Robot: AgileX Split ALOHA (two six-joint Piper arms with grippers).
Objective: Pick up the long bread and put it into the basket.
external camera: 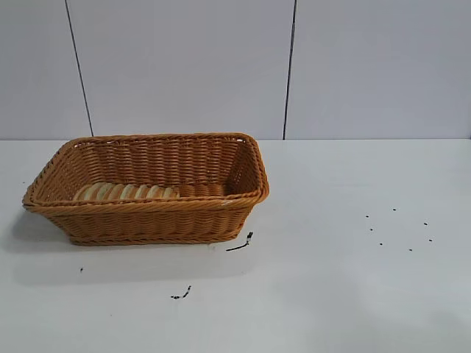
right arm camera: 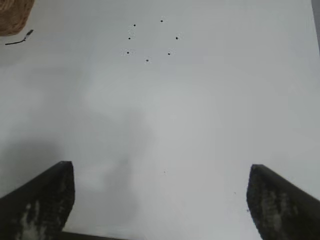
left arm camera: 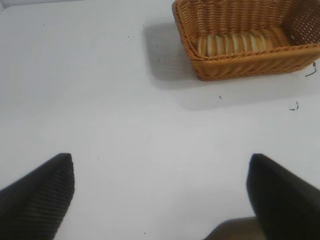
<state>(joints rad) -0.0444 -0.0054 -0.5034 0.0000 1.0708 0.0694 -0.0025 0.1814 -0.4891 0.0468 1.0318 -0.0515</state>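
The long bread (external camera: 125,192), a tan loaf with orange-brown ridges, lies inside the woven orange-brown basket (external camera: 250,158) against its near wall. Both also show in the left wrist view, the bread (left arm camera: 235,44) within the basket (left arm camera: 250,67). My left gripper (left arm camera: 160,172) is open and empty over bare table, well away from the basket. My right gripper (right arm camera: 161,177) is open and empty over bare table. Only a corner of the basket (right arm camera: 12,17) shows in the right wrist view. Neither arm appears in the exterior view.
The white table (external camera: 331,294) carries small black marks: a ring of dots (external camera: 397,229) to the basket's right and short dark squiggles (external camera: 240,244) just in front of the basket. A grey panelled wall stands behind.
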